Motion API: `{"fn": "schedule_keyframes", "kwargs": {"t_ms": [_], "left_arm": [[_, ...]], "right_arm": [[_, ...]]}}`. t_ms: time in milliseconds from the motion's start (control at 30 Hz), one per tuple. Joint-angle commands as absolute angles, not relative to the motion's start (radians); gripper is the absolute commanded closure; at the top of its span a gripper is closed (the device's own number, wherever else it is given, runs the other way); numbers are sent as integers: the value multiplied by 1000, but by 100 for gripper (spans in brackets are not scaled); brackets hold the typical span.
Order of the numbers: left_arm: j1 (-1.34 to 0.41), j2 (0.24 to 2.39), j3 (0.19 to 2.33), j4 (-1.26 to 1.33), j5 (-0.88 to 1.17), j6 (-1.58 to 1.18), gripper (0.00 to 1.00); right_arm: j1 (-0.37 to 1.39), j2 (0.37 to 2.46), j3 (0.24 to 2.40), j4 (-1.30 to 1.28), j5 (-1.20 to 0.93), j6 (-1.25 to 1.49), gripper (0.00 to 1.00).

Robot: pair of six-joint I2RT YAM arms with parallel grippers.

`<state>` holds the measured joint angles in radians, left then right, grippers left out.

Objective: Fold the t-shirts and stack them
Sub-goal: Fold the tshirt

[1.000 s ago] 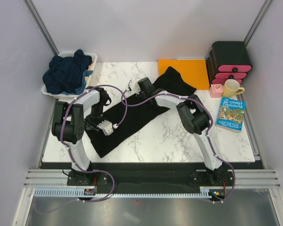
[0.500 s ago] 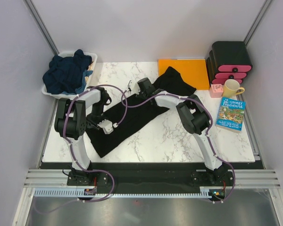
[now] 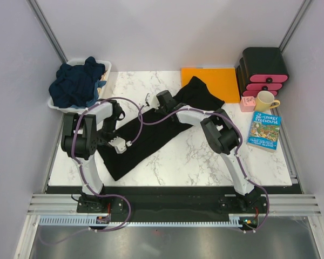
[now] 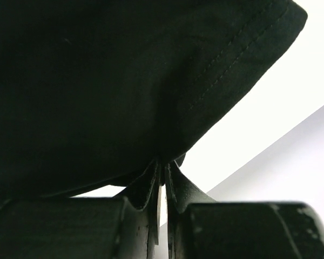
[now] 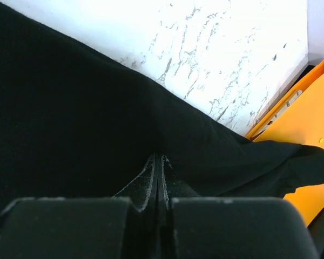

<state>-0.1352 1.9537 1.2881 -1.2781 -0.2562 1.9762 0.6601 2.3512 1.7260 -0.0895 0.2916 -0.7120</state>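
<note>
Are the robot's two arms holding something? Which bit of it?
Yes. Both grip the soft black cloth t-shirt: the left jaws pinch its edge by a stitched hem, the right jaws a raised fold.

Black t-shirt (image 3: 151, 137), white-marbled table (image 3: 205, 156)

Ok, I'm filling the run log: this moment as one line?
phase: folding | left pincer: shut on plain black cloth t-shirt | right pincer: shut on same t-shirt | dark navy t-shirts: heaped in white plastic basket

Two arms (image 3: 89, 175), black joints, white links; purple cables (image 3: 141, 120) (one each); black jaws.
</note>
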Motion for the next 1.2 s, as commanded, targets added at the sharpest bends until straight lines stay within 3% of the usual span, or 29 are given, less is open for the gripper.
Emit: {"fn": "schedule_keyframes", "kwargs": {"t_ms": [0,267,467,1167], "left_arm": [[-120,1922,1276,-1327,-327,2076,89],[-104,1917,1269,-1371,-330,2026,85],[-94,1933,1270,-1393,-318,1970,75],[-9,2062,1152,-1376,-371,1715,72]], "right_arm": [[680,2388,1730,-100,267,-721,100],[684,2407,1749,-100,282,-747,100],[686,2416,1750,-100,316,-755,100],[695,2391,1733,-94,342,-752,100]]}}
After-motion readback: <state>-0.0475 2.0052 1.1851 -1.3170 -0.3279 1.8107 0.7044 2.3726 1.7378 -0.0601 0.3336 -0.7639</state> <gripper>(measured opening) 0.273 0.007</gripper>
